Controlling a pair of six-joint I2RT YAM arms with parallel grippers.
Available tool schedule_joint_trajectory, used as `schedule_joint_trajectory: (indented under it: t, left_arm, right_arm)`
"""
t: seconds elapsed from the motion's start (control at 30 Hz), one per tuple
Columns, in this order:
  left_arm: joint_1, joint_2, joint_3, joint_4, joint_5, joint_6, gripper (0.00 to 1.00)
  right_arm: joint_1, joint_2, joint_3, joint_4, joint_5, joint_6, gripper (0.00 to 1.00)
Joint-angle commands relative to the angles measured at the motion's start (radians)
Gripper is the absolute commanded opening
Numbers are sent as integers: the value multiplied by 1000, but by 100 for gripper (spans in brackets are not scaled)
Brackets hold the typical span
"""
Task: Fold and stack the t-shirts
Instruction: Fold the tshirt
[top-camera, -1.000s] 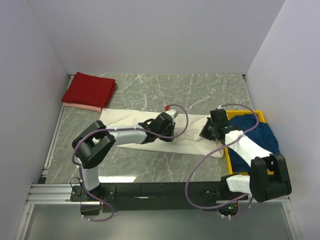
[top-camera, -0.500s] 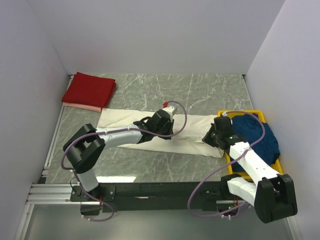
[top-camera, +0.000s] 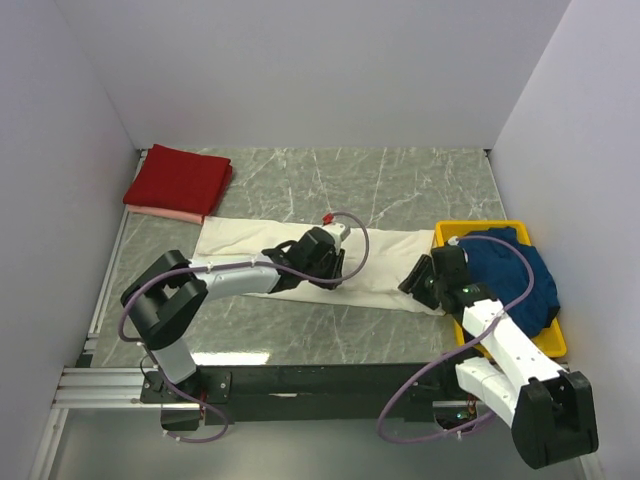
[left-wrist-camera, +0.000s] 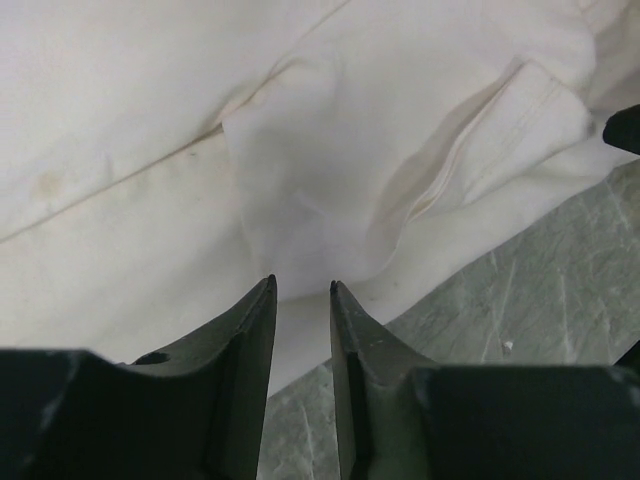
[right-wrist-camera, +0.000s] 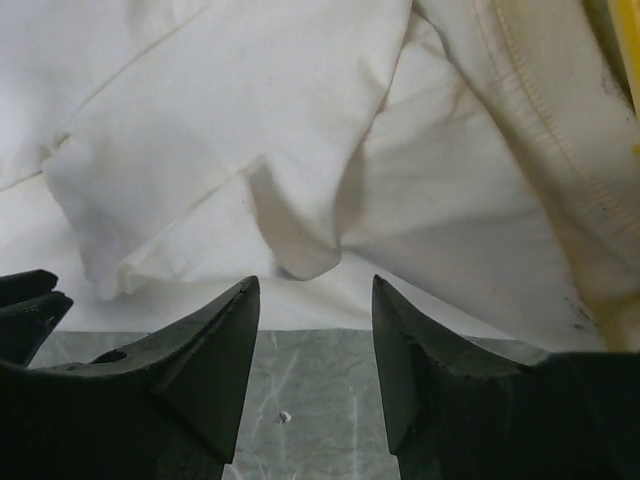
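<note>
Lying across the middle of the counter (top-camera: 400, 180) as one long flat band, the cream t-shirt (top-camera: 235, 242) is folded along its length only, with a sleeve laid inward on the body. I judge that it must be folded across before it becomes a small packet.

The dark red t-shirt (top-camera: 180, 180) looks finished. It sits as a neat square in the far left corner, on top of the pink t-shirt (top-camera: 165, 213), of which only an edge shows, so the stack has two shirts. The navy t-shirt (top-camera: 520, 275) is not begun and is a loose heap inside the yellow bin (top-camera: 480, 228) at the right. By my estimate about half of the work is done.

The left jaws are low over the middle of the cream band, only a little apart, with nothing between them. The right jaws are at the band's right end, near the bin, clearly apart and holding nothing. Both arms seem free for the next fold.
</note>
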Motion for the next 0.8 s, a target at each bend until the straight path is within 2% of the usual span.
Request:
schedule_joint_trajectory:
  t: [0.0,0.1,0.23,0.37,0.57,0.77]
  left_arm:
    - [5,-89,5,26,4,20,34]
    - [10,-89,34,27,4,12,33]
    - [10,21,154,20,4,12,30]
    - [10,119,225,23,83,-8,21]
    - [-6,188,193,99,150,-54,14]
    - [-32,147,115,142,187,-67,11]
  right_arm:
    - [-6,3,85,-11,21,-3,56]
    - [-4,70,141,7,31,-9,56]
    - [-6,187,204,42,39,-5,56]
    - [-3,242,198,87,13,7,55]
    - [6,261,129,131,-5,14,52]
    - [46,190,64,130,-36,18,49]
